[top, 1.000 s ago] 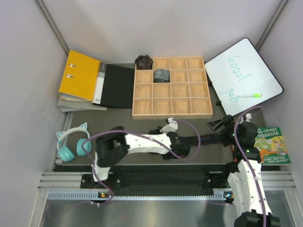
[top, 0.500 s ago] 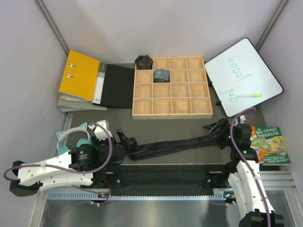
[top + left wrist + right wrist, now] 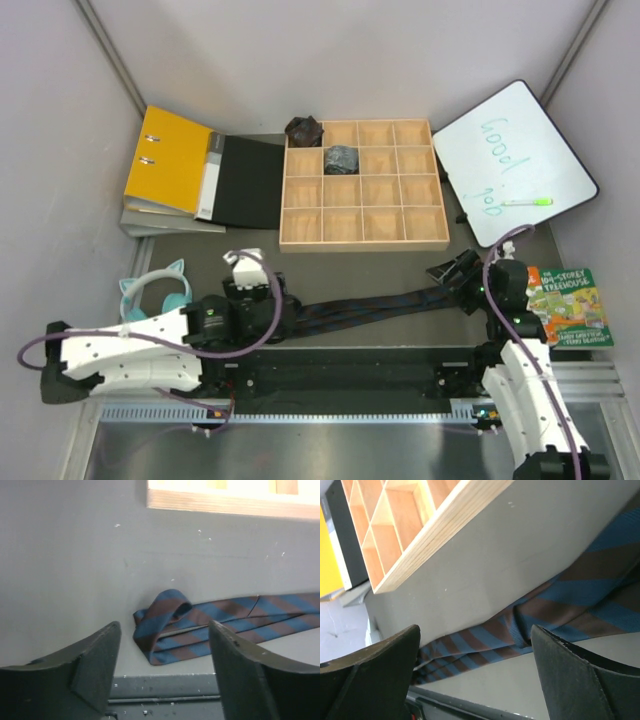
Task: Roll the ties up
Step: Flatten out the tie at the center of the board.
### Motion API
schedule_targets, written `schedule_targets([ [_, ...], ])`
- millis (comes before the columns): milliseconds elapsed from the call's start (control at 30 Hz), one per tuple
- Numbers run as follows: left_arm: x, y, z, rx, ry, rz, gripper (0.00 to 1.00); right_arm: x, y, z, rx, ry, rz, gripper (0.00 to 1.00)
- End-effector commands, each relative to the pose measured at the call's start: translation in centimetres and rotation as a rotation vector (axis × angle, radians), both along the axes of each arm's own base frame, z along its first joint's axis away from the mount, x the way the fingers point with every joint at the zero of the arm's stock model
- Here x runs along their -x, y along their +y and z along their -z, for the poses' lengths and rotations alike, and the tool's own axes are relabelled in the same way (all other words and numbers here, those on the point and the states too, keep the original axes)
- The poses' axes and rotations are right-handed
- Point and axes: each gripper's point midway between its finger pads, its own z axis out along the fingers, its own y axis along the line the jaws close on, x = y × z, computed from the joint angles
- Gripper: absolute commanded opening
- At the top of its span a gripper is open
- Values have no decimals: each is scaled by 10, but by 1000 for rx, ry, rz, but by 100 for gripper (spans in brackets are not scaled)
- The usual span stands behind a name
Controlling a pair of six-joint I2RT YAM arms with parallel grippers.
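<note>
The left gripper (image 3: 272, 312) is hanging over the table (image 3: 70, 560) with its jaws spread wide, pinching nothing. The tie (image 3: 172, 625) is lying loose between and just beyond the two dark, blocky tips; the left-hand one is clear of the cloth, but whether the right-hand one is touching it cannot be told. Over on the right, the right gripper (image 3: 455, 275) is standing just as wide, jaws parted either side of the tie's other end. The fabric is running flat on the table between them, with nothing clamped. The tie itself is stretching left to right across the near part of the table, just near of the tray (image 3: 363, 185), from one gripper to the other. It is a soft woven strip in slanting blue and brown stripes, appearing doubled along its length, and its left end is folding back on itself into a small raised loop. The table under it is showing as smooth matte grey with a few pale specks. The tray is pale wood, a shallow grid of square compartments with thin dividers. Two ties are already sitting there as tight, lumpy coils: a brown bundle (image 3: 303, 130) in the far-left corner compartment, and a grey bundle (image 3: 340, 158) one compartment nearer and one to the right.
</note>
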Motion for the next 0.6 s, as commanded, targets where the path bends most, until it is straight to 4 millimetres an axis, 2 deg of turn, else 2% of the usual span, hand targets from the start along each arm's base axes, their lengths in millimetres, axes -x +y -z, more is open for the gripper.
schedule_targets([
  [0,-14,-57,-7,-82,-23,118,69,-12,13,-36,44,-105,-68,89],
  [33,-17,-68,-10,-82,-18,128,67,-14,17,-37,35,-108,-80,85],
  [100,-23,-90,5,-119,19,146,62,-19,29,-39,23,-104,-127,82],
  [133,-25,-101,6,-105,41,161,59,-18,40,-35,33,-90,-177,81],
  [167,-30,-113,15,-117,54,180,58,-18,42,-30,52,-60,-190,80],
  [233,-35,-123,27,-95,103,198,56,-20,47,-21,126,11,-241,79],
  [267,-39,-130,32,-82,109,208,56,-16,37,-10,181,78,-215,79],
  [333,-43,-132,38,-64,122,209,57,-19,22,-12,259,107,-169,79],
  [367,-42,-136,39,-49,129,229,57,-19,4,-10,330,122,-99,79],
  [467,-43,-135,42,-43,128,225,60,-18,-28,-24,438,84,31,80],
  [533,-46,-128,49,-48,135,210,60,-18,-42,-33,449,35,95,78],
  [567,-47,-125,50,-45,138,207,59,-17,-58,-32,446,50,160,77],
])
